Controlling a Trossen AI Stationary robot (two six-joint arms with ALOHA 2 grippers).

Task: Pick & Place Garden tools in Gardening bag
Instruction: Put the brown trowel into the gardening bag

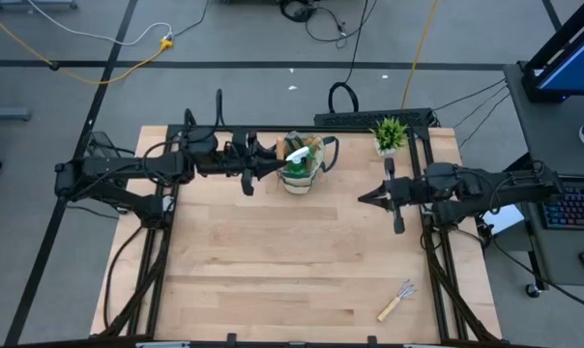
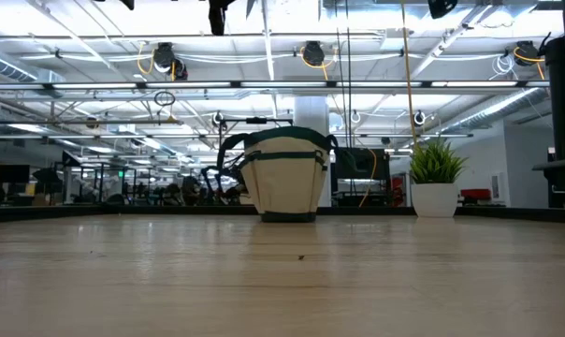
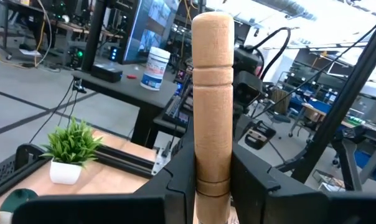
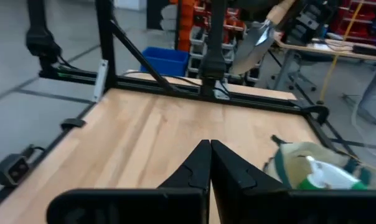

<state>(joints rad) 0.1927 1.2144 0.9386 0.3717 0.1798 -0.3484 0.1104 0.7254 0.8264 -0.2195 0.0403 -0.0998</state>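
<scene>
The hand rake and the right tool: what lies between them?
Only bare tabletop lies between the hand rake and the right tool, as the high view shows.

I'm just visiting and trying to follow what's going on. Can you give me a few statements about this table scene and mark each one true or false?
1. The left gripper is shut on a wooden-handled trowel. True.
2. The hand rake is already in the gardening bag. False: it lies on the table, near the front right corner.
3. The green spray bottle sits inside the bag. True.
4. The right gripper holds the potted plant. False: its fingers are shut on nothing, and the plant stands on the table at the back.
5. The bag has tipped over. False: in the low view it stands upright.
</scene>
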